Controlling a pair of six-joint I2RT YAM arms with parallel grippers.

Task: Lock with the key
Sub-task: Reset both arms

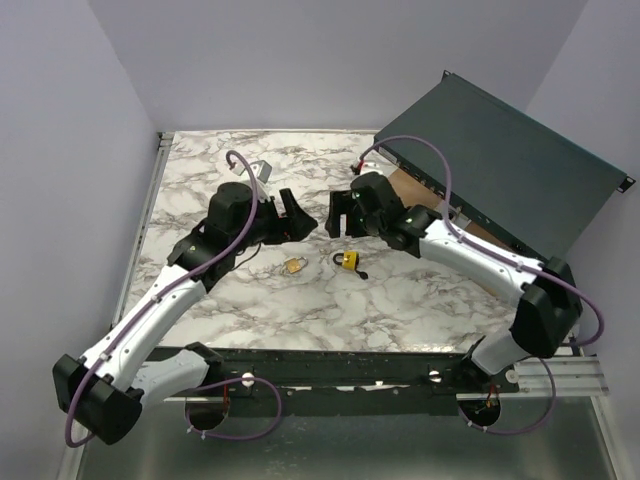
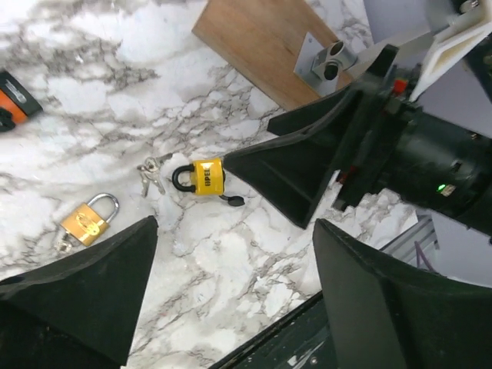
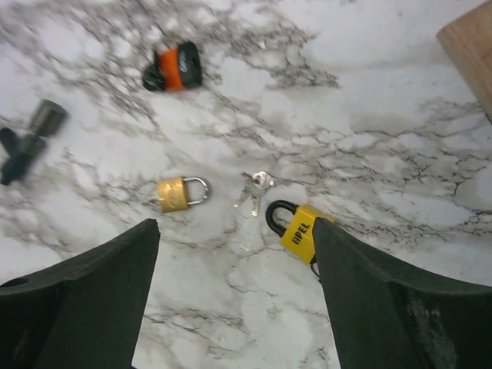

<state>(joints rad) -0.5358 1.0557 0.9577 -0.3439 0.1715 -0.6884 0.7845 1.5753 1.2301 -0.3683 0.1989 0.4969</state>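
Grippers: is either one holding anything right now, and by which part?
Nothing is held. The left gripper and right gripper both stand open above the table, and the yellow padlock lies loose on it.

Brass padlock (image 1: 295, 265) and yellow padlock (image 1: 347, 261) lie near together on the marble table (image 1: 300, 312).

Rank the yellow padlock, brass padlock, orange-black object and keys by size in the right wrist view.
1. yellow padlock
2. brass padlock and orange-black object, too alike to rank
3. keys, smallest
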